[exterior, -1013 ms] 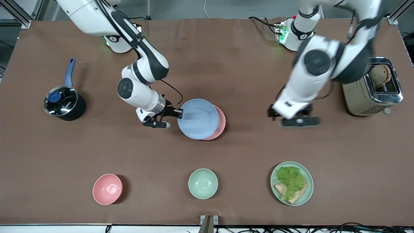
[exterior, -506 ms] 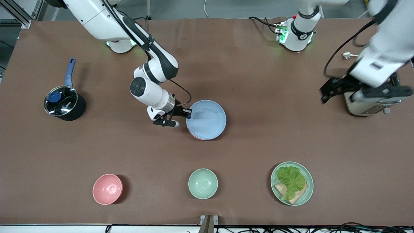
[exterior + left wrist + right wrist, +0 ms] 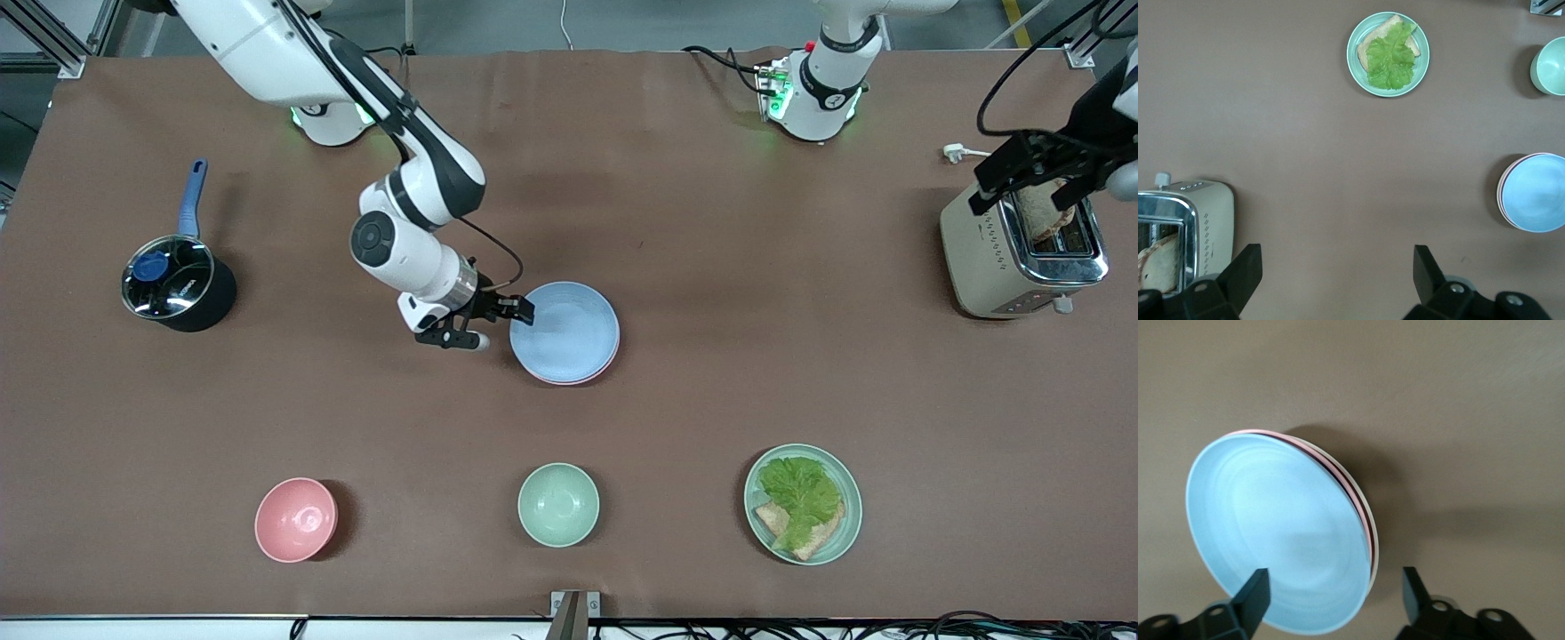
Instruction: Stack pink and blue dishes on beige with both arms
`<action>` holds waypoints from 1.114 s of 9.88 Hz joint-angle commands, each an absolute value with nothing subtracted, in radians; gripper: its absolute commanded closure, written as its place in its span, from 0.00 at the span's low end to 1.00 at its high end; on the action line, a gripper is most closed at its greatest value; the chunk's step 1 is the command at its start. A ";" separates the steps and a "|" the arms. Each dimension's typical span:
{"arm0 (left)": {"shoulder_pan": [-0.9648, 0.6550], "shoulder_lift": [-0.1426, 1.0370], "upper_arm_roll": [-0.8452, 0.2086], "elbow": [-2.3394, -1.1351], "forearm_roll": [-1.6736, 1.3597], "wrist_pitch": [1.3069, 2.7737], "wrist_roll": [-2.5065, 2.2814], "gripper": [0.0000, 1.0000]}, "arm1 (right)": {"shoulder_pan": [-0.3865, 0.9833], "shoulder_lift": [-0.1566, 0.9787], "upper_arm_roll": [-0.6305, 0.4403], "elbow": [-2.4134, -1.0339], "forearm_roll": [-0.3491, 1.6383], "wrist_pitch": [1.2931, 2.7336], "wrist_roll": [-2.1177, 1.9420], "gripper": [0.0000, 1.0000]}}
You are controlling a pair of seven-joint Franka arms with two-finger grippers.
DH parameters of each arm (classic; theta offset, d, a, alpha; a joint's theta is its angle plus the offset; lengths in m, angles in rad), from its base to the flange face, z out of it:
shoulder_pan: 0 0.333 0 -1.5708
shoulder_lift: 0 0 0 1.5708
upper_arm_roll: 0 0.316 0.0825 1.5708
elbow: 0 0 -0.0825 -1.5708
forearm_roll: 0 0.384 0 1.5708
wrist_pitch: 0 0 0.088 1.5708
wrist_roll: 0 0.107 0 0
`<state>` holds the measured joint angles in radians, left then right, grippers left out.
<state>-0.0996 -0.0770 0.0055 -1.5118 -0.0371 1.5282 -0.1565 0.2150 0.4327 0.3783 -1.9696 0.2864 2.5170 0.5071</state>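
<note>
The light blue plate (image 3: 564,332) lies on top of the stack at mid-table. The pink plate (image 3: 587,378) shows only as a thin rim beneath it. In the right wrist view the pink rim shows beside the blue plate's edge, and a cream sliver of the beige plate (image 3: 1358,495) peeks out lowest. My right gripper (image 3: 498,320) (image 3: 1335,593) is open at the stack's edge toward the right arm's end, with the blue rim between its spread fingers. My left gripper (image 3: 1031,173) (image 3: 1336,267) hangs open and empty over the toaster.
A toaster (image 3: 1022,253) with bread stands at the left arm's end. A dark pot (image 3: 173,284) with a blue handle sits at the right arm's end. Near the front edge are a pink bowl (image 3: 296,519), a mint bowl (image 3: 557,504) and a mint plate (image 3: 803,503) with lettuce and bread.
The right gripper carried the blue plate over the pink one, set it down and opened. The left arm swung away from mid-table to above the toaster.
</note>
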 commanded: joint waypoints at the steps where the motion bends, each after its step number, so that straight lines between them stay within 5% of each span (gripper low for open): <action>1: -0.094 0.024 -0.003 -1.408 -0.044 1.473 -0.153 0.00 | 0.085 0.220 0.380 -2.000 0.127 2.308 0.532 0.00; 5: -0.091 -0.017 -0.002 -1.440 -0.045 1.462 -0.157 0.00 | 0.066 0.039 0.148 -1.826 -0.017 2.000 0.479 0.00; 9: -0.084 -0.014 -0.003 -1.445 -0.011 1.465 -0.143 0.00 | 0.064 0.028 -0.067 -1.531 -0.017 1.622 0.261 0.00; 11: -0.083 -0.009 -0.005 -1.443 -0.008 1.465 -0.141 0.00 | 0.057 0.028 -0.077 -1.439 -0.015 1.501 0.249 0.00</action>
